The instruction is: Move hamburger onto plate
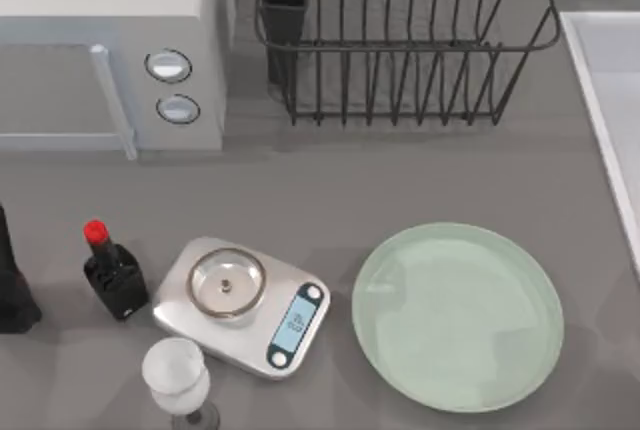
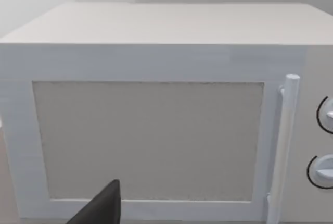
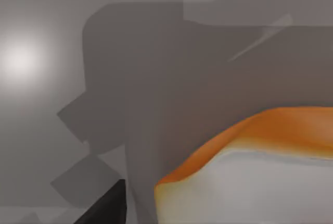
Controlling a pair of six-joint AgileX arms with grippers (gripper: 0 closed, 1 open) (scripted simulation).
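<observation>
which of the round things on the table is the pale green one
The plate, at the table's right: pale mint green and widest, unlike the scale's steel disc and the clear glass.

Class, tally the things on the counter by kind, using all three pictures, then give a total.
Microwave: 1
Dish rack: 1
Plate: 1
Kitchen scale: 1
Red-capped bottle: 1
Glass: 1
Hamburger: 1
Total: 7

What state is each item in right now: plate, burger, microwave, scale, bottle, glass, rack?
plate: bare, flat on the table, right of the scale.
hamburger: partly seen close under the right wrist camera, not on the plate.
microwave: door shut.
kitchen scale: display lit, platform bare.
bottle: upright, red cap on.
glass: upright.
dish rack: upright, no dishes seen.
</observation>
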